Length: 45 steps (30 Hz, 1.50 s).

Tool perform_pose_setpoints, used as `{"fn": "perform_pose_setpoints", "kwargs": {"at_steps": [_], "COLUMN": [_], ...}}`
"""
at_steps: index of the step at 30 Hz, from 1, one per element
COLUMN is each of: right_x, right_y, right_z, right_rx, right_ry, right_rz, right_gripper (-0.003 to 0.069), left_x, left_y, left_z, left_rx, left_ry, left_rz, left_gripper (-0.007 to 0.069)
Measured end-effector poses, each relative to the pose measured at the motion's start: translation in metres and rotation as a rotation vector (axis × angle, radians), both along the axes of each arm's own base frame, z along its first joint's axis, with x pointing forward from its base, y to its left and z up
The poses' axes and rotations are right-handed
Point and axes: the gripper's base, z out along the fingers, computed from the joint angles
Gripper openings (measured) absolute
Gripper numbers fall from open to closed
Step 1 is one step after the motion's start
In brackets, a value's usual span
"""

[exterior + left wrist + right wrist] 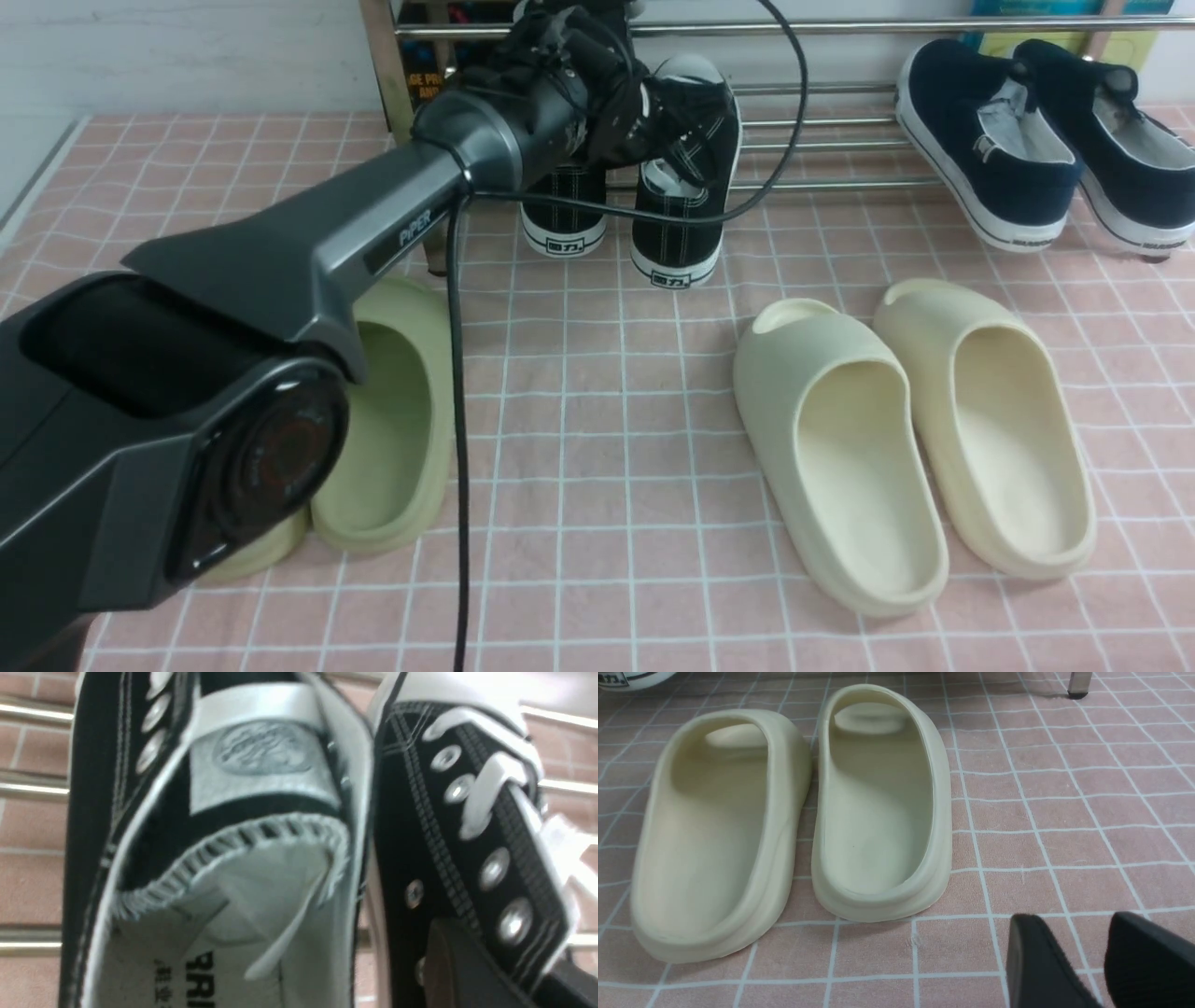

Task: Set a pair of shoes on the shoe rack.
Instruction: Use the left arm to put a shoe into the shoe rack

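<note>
Two black canvas sneakers with white laces stand side by side at the left end of the chrome shoe rack point(840, 28), toes over its low tubes, heels toward me: the left one point(563, 215) and the right one point(686, 196). My left arm reaches to them, and its gripper point(653, 131) sits over the right sneaker. In the left wrist view the gripper point(509, 970) has the right sneaker's eyelet flap point(495, 868) between its fingers point(448, 961); the left sneaker point(224, 858) fills the rest. My right gripper point(1083, 956) is open and empty, low over the floor.
Navy slip-ons point(990, 140) rest on the rack's right part. Cream slides point(840, 448) lie on the pink tiled floor at front right, also in the right wrist view point(882, 802). A green slide point(392, 420) lies under my left arm. A rack foot point(1078, 683) stands beyond.
</note>
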Motion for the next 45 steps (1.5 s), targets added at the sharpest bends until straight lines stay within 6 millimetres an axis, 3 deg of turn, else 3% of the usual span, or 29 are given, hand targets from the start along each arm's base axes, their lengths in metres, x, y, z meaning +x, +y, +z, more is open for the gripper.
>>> {"fn": "perform_pose_setpoints", "kwargs": {"at_steps": [3, 4, 9, 12, 18, 23, 28, 30, 34, 35, 39, 45], "right_x": [0.000, 0.000, 0.000, 0.000, 0.000, 0.000, 0.000, 0.000, 0.000, 0.000, 0.000, 0.000], "right_y": [0.000, 0.000, 0.000, 0.000, 0.000, 0.000, 0.000, 0.000, 0.000, 0.000, 0.000, 0.000], "right_z": [0.000, 0.000, 0.000, 0.000, 0.000, 0.000, 0.000, 0.000, 0.000, 0.000, 0.000, 0.000], "right_rx": [0.000, 0.000, 0.000, 0.000, 0.000, 0.000, 0.000, 0.000, 0.000, 0.000, 0.000, 0.000], "right_ry": [0.000, 0.000, 0.000, 0.000, 0.000, 0.000, 0.000, 0.000, 0.000, 0.000, 0.000, 0.000], "right_rz": [0.000, 0.000, 0.000, 0.000, 0.000, 0.000, 0.000, 0.000, 0.000, 0.000, 0.000, 0.000], "right_gripper": [0.0238, 0.0238, 0.0238, 0.0238, 0.0238, 0.0238, 0.0238, 0.0238, 0.0238, 0.0238, 0.0238, 0.0238], "left_x": [0.000, -0.001, -0.004, -0.011, -0.042, -0.053, -0.071, -0.083, -0.090, -0.091, -0.091, -0.080], "left_y": [-0.001, -0.002, 0.001, 0.004, 0.011, 0.012, 0.011, 0.003, -0.012, -0.021, -0.035, -0.042], "left_z": [0.001, 0.001, 0.009, 0.023, 0.090, 0.097, 0.070, 0.049, 0.024, 0.005, -0.029, -0.041], "left_rx": [-0.003, -0.001, 0.009, 0.024, 0.142, 0.230, 0.413, 0.518, 0.582, 0.606, 0.649, 0.632], "left_ry": [-0.007, -0.014, 0.005, 0.016, -0.083, -0.054, 0.201, 0.341, 0.428, 0.463, 0.516, 0.432], "left_rz": [-0.002, -0.006, 0.008, 0.015, -0.069, -0.109, -0.217, -0.328, -0.420, -0.452, -0.482, -0.433], "left_gripper": [0.0166, 0.0225, 0.0309, 0.0315, 0.0281, 0.0200, 0.0055, 0.0007, 0.0002, 0.0002, 0.0002, 0.0002]}}
